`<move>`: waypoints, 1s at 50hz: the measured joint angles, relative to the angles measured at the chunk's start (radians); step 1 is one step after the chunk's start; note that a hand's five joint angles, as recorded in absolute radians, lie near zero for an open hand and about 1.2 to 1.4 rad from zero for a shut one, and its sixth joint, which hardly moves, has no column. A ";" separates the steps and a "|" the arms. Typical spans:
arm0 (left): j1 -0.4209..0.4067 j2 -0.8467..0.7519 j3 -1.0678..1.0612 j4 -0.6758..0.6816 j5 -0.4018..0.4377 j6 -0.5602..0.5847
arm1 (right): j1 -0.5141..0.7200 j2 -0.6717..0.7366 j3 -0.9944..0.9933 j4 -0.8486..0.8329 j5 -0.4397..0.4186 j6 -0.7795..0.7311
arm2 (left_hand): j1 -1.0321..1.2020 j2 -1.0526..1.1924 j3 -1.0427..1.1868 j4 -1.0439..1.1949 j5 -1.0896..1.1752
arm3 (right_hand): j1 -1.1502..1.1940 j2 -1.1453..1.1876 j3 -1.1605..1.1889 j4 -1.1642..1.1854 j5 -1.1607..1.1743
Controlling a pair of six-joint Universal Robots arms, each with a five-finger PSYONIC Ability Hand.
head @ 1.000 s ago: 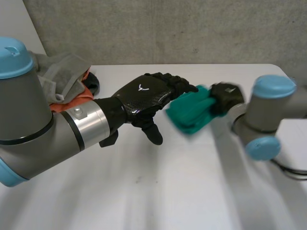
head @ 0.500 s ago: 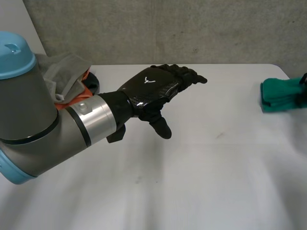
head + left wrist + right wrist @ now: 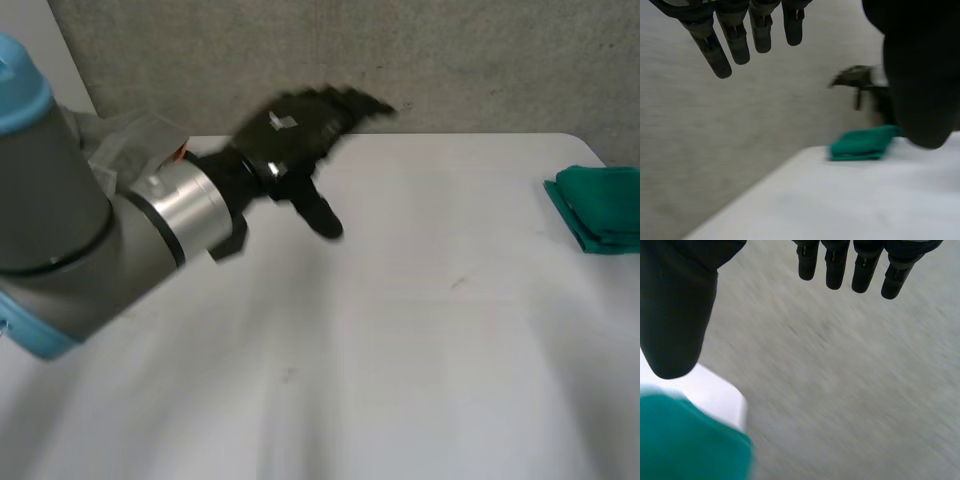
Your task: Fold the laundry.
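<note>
My left hand (image 3: 285, 135) and right hand (image 3: 675, 315) hang open, empty. The folded teal cloth (image 3: 598, 208) looks done; crumpled grey-orange garments (image 3: 138, 135) beside my left arm need grasping next

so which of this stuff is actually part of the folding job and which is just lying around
Part of the job:
folded green cloth, on the robot's right
grey and orange laundry pile, on the robot's left
left robot hand and right robot hand, both open and empty

Just there:
white table
grey wall behind it
</note>
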 measured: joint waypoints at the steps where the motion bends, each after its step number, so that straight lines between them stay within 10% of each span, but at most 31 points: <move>1: 0.025 0.000 0.026 0.019 -0.071 -0.014 | 0.036 -0.050 0.058 -0.004 -0.048 0.036 | 0.000 0.000 0.000 0.000 0.000 | 0.000 0.000 0.000 0.000 0.000; 10: 0.283 -0.090 0.201 0.097 -0.330 0.027 | 0.211 -0.361 0.496 -0.014 -0.337 0.051 | 0.003 0.000 0.000 0.000 0.000 | 0.000 0.000 0.000 0.000 0.000; 25: 0.597 -0.631 0.478 0.242 -0.313 0.462 | 0.344 -0.630 1.204 -0.018 -0.426 -0.341 | 0.003 0.000 0.000 0.000 0.000 | 0.000 0.000 0.000 0.000 0.000; 29: 0.617 -0.718 0.528 0.298 -0.291 0.477 | 0.337 -0.649 1.265 -0.023 -0.422 -0.357 | 0.151 0.126 0.106 0.111 0.105 | 0.000 0.000 0.000 0.000 0.000; 35: 0.601 -0.759 0.583 0.328 -0.275 0.468 | 0.328 -0.679 1.305 -0.038 -0.420 -0.353 | 0.908 0.949 0.929 0.961 0.858 | 0.000 0.000 0.000 0.000 0.000; 50: 0.331 -0.117 0.172 0.376 -0.264 0.123 | 0.324 -0.762 1.315 -0.080 -0.394 -0.295 | 0.912 0.971 0.964 0.997 0.896 | 0.000 0.000 0.000 0.000 0.000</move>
